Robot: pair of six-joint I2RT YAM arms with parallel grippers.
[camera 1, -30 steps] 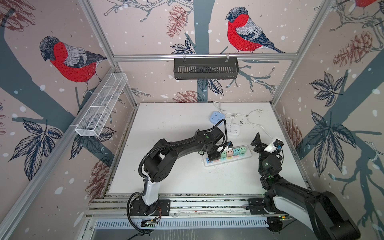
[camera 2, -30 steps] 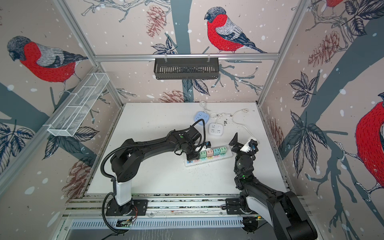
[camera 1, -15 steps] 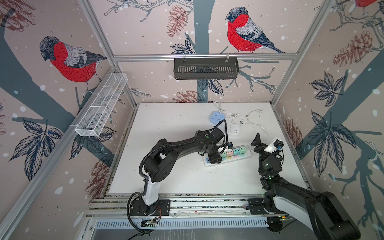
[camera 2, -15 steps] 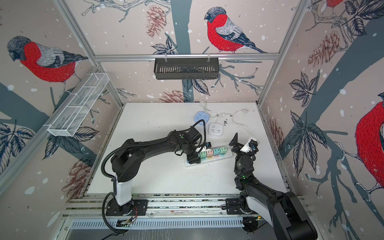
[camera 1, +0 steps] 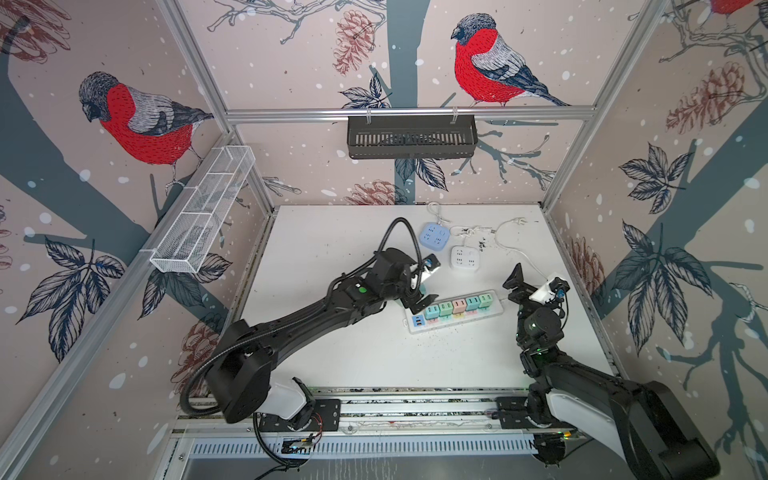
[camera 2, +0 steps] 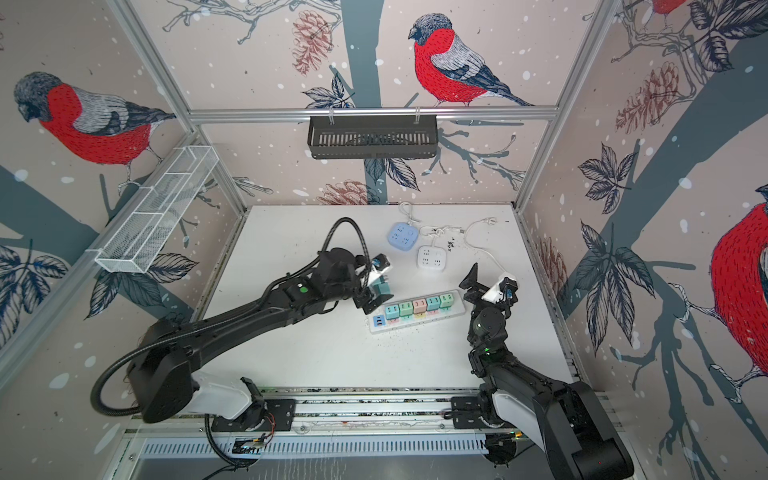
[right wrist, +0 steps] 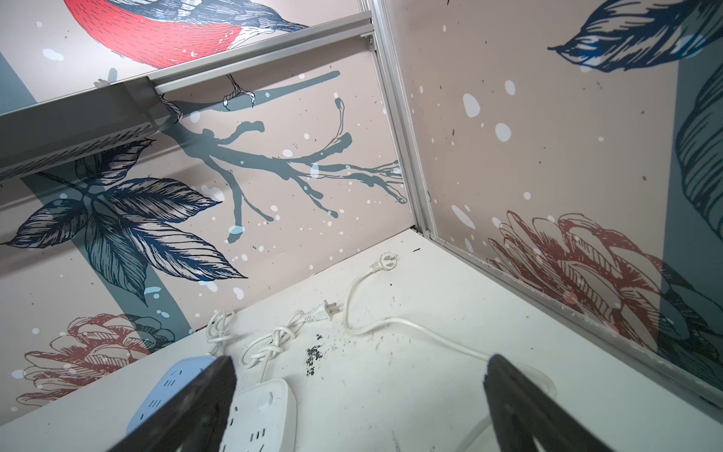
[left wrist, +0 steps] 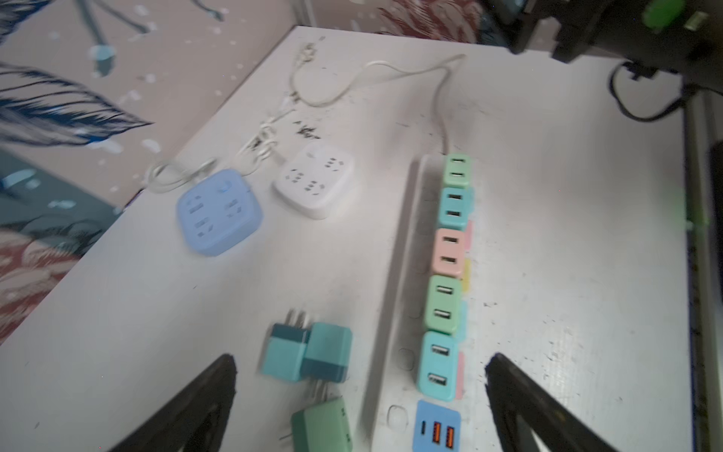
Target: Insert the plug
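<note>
The left gripper (left wrist: 362,362) hangs over the USB end of the power strip (left wrist: 403,254), jaws spread wide and holding nothing. The teal plug (left wrist: 436,366) below it stands in the last socket, seated, I'd judge. Spare plugs (left wrist: 326,356) lie loose on the table (camera 1: 332,249) just beside the strip, likely waiting their turn. The right gripper (right wrist: 360,375), also wide and empty, is raised toward the back wall, out of the way.

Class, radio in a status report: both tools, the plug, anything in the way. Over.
Left tool open, empty, above power strip. Right tool open, empty. Five plugs seated; three loose plugs beside strip. Nothing blocking.
</note>
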